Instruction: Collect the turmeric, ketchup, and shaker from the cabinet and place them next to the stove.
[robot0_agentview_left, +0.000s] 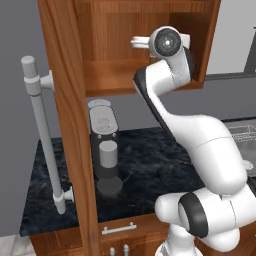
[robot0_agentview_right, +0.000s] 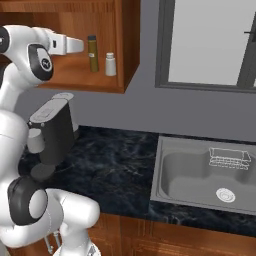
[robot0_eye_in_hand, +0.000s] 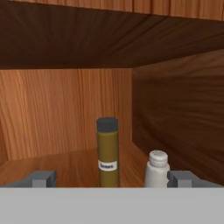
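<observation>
The gripper (robot0_eye_in_hand: 112, 179) is inside the open cabinet (robot0_agentview_right: 127, 45), its two fingertips (robot0_eye_in_hand: 41, 178) spread wide apart with nothing between them touching either tip. It holds nothing.

Just beyond the tips, on the cabinet's bottom shelf, stands the turmeric jar (robot0_eye_in_hand: 107, 152), a tall olive-brown jar with a dark cap and a small white label, upright and roughly centred between the fingers. Just beside it, toward the right side wall of the cabinet, stands the shaker (robot0_eye_in_hand: 157, 169), a shorter white bottle with a domed top, also upright. The two are close but apart. From the right base view the jar and shaker sit near the shelf's right end, by the side wall, with the white hand reaching in toward them.

The cabinet door (robot0_agentview_left: 65, 125) hangs swung open, its long grey bar handle (robot0_agentview_left: 44, 135) facing outward.

Below the cabinet, a dark coffee machine (robot0_agentview_right: 54, 131) stands on the black marbled counter (robot0_agentview_right: 115, 170). Farther along the counter, a grey sink (robot0_agentview_right: 200, 175) is set in.
</observation>
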